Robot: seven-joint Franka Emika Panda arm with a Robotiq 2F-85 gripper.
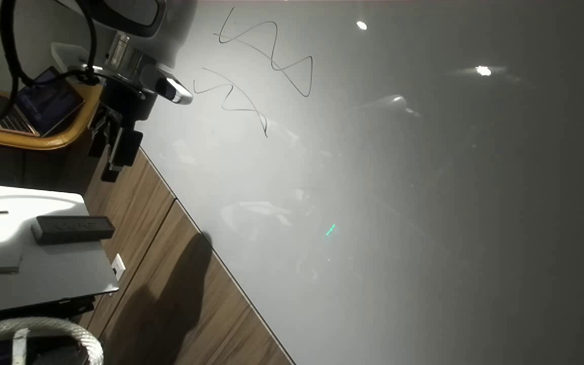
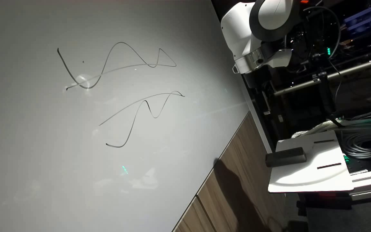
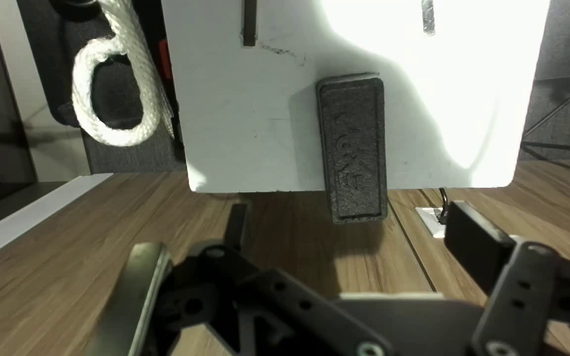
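Observation:
My gripper (image 3: pixel 354 232) stands open in the wrist view, with nothing between its fingers. Just beyond the fingertips, a black oblong block (image 3: pixel 352 148) with raised lettering, like a board eraser, lies on a white plate (image 3: pixel 245 123). One end of the block juts past the plate's edge. In an exterior view the gripper (image 1: pixel 112 154) hangs above the block (image 1: pixel 74 229), apart from it. Elsewhere the block (image 2: pixel 285 157) shows on the plate (image 2: pixel 327 180), while the fingers are lost in dark background. Two dark scribbles mark the whiteboard (image 1: pixel 424 177), seen in both exterior views.
Wood panelling (image 3: pixel 117 237) borders the whiteboard, with a white outlet (image 3: pixel 431 220) and its cable. A white rope loop (image 3: pixel 117 136) lies beside the plate. Behind the arm, a laptop (image 1: pixel 48 101) rests on a yellow-edged chair (image 1: pixel 64 142). Coiled cables (image 2: pixel 366 146) sit near the plate.

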